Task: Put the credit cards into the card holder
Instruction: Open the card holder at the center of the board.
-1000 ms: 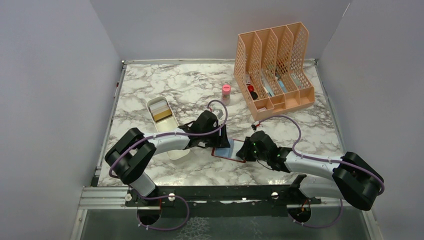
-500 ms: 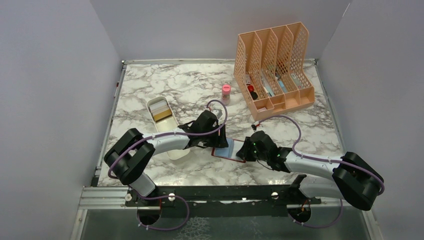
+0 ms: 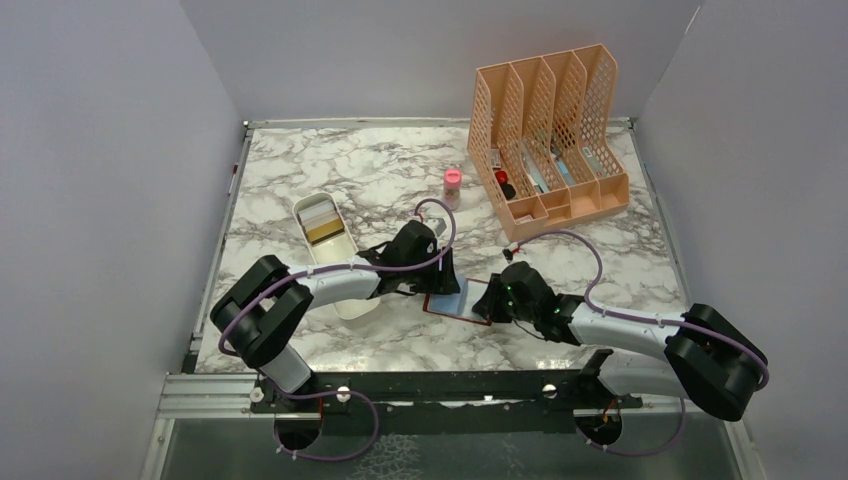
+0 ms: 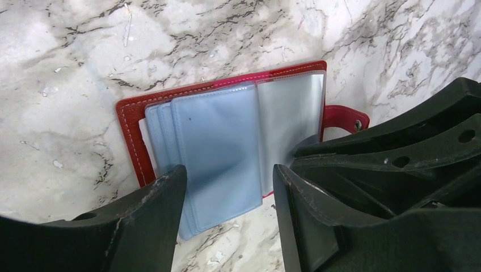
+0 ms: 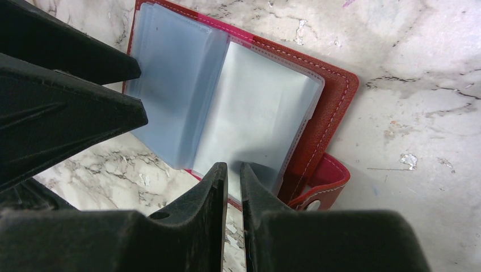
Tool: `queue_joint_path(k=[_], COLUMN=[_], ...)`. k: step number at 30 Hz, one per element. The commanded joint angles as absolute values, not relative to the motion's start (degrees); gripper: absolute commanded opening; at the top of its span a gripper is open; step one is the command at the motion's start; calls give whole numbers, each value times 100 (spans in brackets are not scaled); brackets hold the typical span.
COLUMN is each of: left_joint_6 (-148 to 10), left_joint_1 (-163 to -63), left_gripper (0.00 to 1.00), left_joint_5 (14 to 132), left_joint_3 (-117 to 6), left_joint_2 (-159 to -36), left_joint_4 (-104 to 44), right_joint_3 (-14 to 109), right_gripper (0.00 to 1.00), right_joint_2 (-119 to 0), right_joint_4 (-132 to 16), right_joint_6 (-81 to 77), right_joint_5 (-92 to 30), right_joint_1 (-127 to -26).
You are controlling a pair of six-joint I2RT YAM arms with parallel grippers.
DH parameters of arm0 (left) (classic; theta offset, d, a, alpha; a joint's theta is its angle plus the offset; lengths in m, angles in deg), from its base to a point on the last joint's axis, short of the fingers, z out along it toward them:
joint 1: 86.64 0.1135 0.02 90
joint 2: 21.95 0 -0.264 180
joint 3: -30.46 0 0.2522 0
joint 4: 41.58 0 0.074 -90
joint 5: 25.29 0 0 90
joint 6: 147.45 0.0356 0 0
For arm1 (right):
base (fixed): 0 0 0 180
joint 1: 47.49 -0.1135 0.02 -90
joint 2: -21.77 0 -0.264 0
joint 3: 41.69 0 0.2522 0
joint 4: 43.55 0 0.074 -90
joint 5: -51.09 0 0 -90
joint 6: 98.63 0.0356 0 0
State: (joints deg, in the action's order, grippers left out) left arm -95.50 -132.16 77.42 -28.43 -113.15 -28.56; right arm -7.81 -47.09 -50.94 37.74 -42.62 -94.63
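A red card holder (image 3: 447, 298) lies open on the marble, its bluish and clear plastic sleeves (image 4: 221, 147) fanned out. My left gripper (image 4: 228, 173) is open, its fingers straddling the blue sleeves' near edge without gripping them. My right gripper (image 5: 233, 170) is shut, with its tips at the near edge of the clear right-hand sleeve (image 5: 255, 113); nothing shows between them. The holder's snap strap (image 5: 317, 192) sticks out beside it. In the top view both grippers meet over the holder, left (image 3: 438, 283) and right (image 3: 490, 300). No loose card shows at the holder.
A white tray (image 3: 299, 215) holding white and tan card-like things stands partly under the left arm. A pink-capped bottle (image 3: 452, 182) and a peach file organiser (image 3: 550, 140) stand at the back right. Grey walls close in the table.
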Motion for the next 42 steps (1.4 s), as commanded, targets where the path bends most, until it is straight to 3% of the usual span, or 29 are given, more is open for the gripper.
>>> queue_joint_path(k=[1, 36, 42], left_joint_6=[-9604, -10504, -10541], left_joint_1=[-13277, -13526, -13542], left_gripper=[61, 61, 61], left_joint_5=[7918, 8856, 8866], left_joint_3=[-2765, -2681, -2722], left_joint_2=[-11397, -11694, -11775], left_joint_4=[-3060, -4523, -4608], right_joint_3=[-868, -1008, -1138], right_gripper=[19, 20, 26], right_joint_2=[-4626, -4331, -3922], right_joint_4=[-5062, -4964, -4936], right_joint_6=[3663, 3704, 3700], right_joint_5=[-4246, -4254, -3987], right_joint_1=[-9434, -9434, -9434])
